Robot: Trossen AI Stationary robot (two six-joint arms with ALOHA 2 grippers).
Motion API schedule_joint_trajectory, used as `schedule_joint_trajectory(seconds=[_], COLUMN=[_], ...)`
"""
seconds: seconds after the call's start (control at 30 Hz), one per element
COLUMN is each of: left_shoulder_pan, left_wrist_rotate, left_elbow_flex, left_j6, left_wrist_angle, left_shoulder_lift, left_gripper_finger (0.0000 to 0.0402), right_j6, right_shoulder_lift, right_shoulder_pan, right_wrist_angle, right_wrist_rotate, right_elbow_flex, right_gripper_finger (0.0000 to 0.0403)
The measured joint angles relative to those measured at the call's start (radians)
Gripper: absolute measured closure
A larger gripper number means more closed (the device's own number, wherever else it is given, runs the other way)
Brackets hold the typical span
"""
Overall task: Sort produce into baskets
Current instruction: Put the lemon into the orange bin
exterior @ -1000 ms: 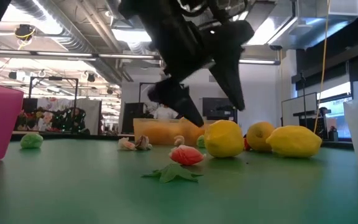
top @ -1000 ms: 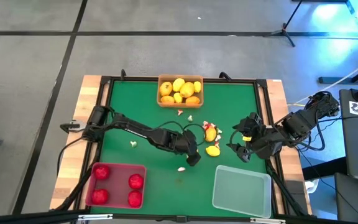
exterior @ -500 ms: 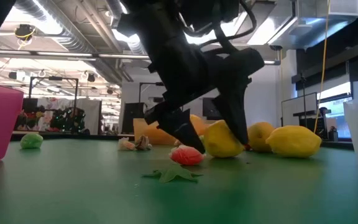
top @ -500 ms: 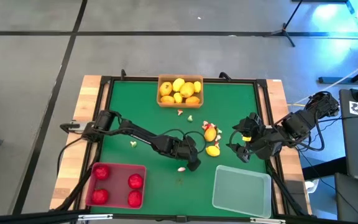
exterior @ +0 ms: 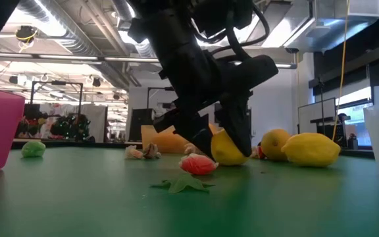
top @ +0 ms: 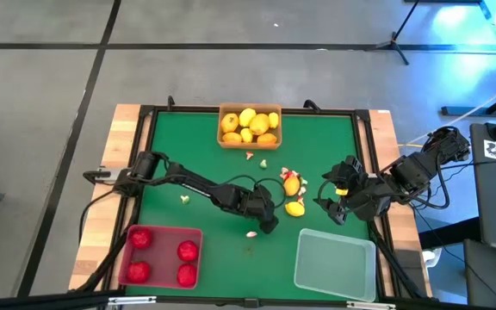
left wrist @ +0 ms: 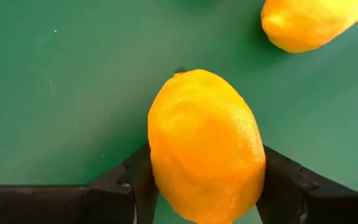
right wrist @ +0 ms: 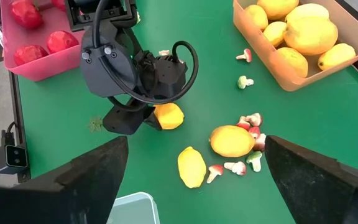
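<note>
The left gripper (left wrist: 204, 180) is at the middle of the green desk (top: 196, 146), its fingers (left wrist: 126, 186) closed on a lemon (left wrist: 205, 146) resting on the desk. The right gripper (top: 332, 209) waits near the clear basket (top: 334, 263), fingers open. The orange basket (top: 250, 109) holds lemons; the red basket (top: 162, 257) holds red fruits.

4 fruits (top: 164, 255) in the front-left basket (top: 198, 234), 3 loose fruits (top: 294, 195) mid-table.
</note>
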Motion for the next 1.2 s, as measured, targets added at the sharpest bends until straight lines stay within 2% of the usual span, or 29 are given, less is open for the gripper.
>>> schedule_joint_trajectory(seconds=[0.3,0.5,0.93,1.2], left_shoulder_pan=[0.028,0.091,0.376,0.551], left_wrist_rotate=[0.042,0.041,-0.004,-0.015], left_elbow_flex=[-0.001,-0.002,-0.002,0.000], left_j6=[0.006,0.062,0.244,0.370], left_wrist_angle=[-0.016,-0.049,-0.123,-0.172], left_shoulder_lift=[-0.018,-0.096,-0.281,-0.306], left_gripper_finger=[0.0199,0.0204,0.0196,0.0195], right_j6=[0.000,-0.001,-0.001,-0.001], right_shoulder_lift=[0.000,0.000,0.000,0.000], right_shoulder_pan=[0.000,0.000,0.000,-0.002], right_wrist_angle=[0.000,0.000,0.001,0.003], right_wrist_rotate=[0.000,0.000,0.024,0.046], right_elbow_flex=[0.000,0.000,0.001,0.001], right_gripper_finger=[0.0029,0.0029,0.0029,0.0029])
